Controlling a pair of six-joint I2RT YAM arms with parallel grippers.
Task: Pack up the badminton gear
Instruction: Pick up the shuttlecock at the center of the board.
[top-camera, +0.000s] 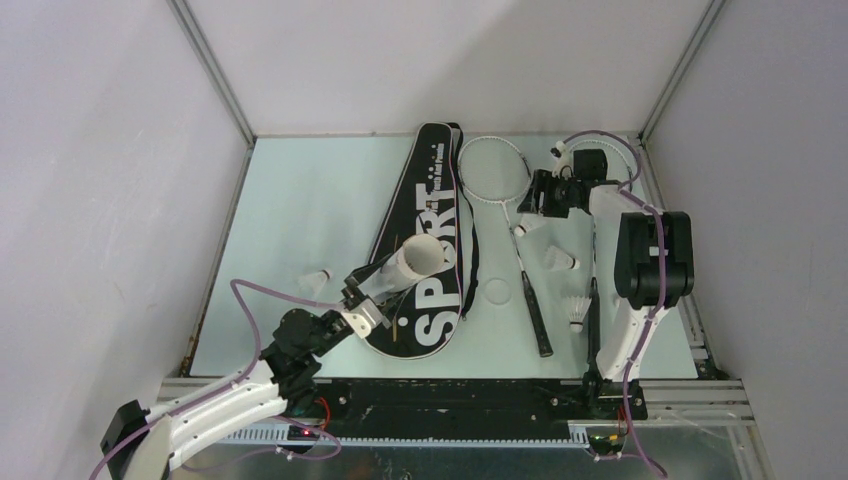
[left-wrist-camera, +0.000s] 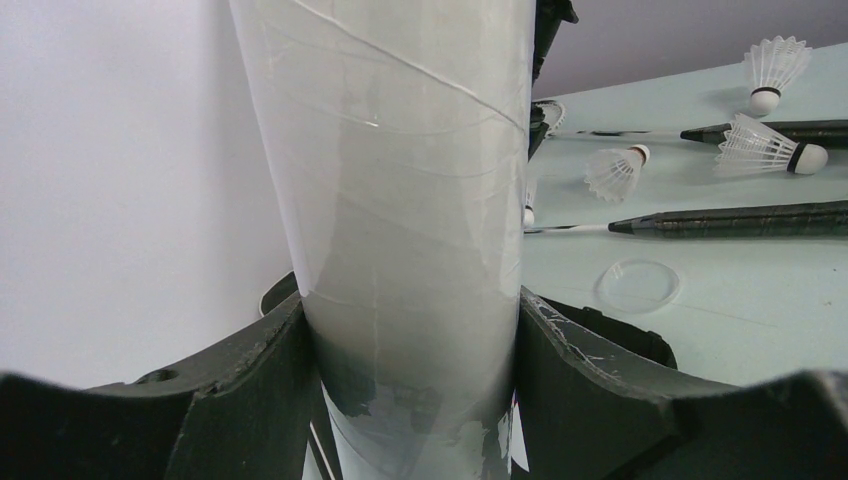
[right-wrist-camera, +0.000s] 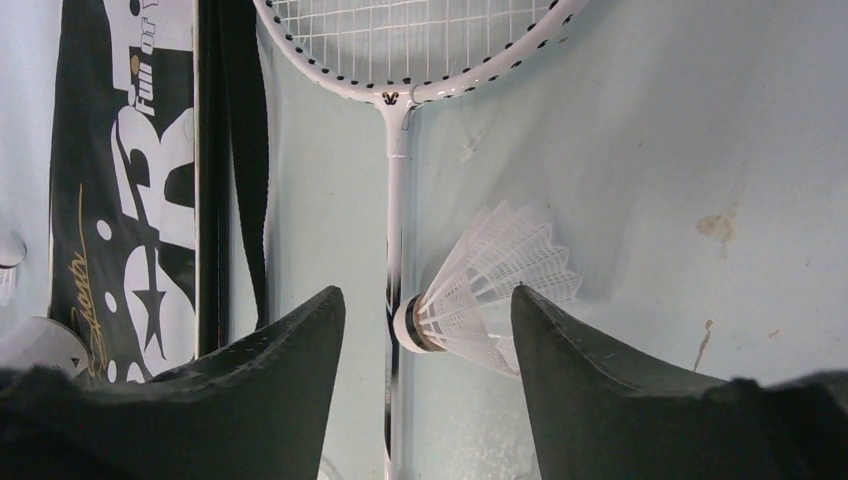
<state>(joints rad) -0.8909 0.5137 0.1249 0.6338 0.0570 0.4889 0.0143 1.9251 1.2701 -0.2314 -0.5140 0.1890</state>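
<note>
My left gripper (top-camera: 362, 298) is shut on the long white tube (top-camera: 412, 265) and holds it tilted over the black "SPORT" bag (top-camera: 432, 215); the tube (left-wrist-camera: 400, 180) fills the left wrist view between the fingers. My right gripper (top-camera: 537, 205) is open, its jaws either side of a white shuttlecock (right-wrist-camera: 490, 290) that lies by a racket's shaft (right-wrist-camera: 396, 190). That racket (top-camera: 493, 170) lies right of the bag. A second racket's handle (top-camera: 593, 315) lies by the right arm. Other shuttlecocks lie on the table, one (top-camera: 318, 281) left of the bag and three more (top-camera: 562, 260) (top-camera: 577, 312) on the right.
A clear round lid (top-camera: 495, 291) lies flat between the bag and the racket handle; it also shows in the left wrist view (left-wrist-camera: 637, 285). The bag's black strap (right-wrist-camera: 240, 150) runs beside the racket. White walls close in the table on three sides.
</note>
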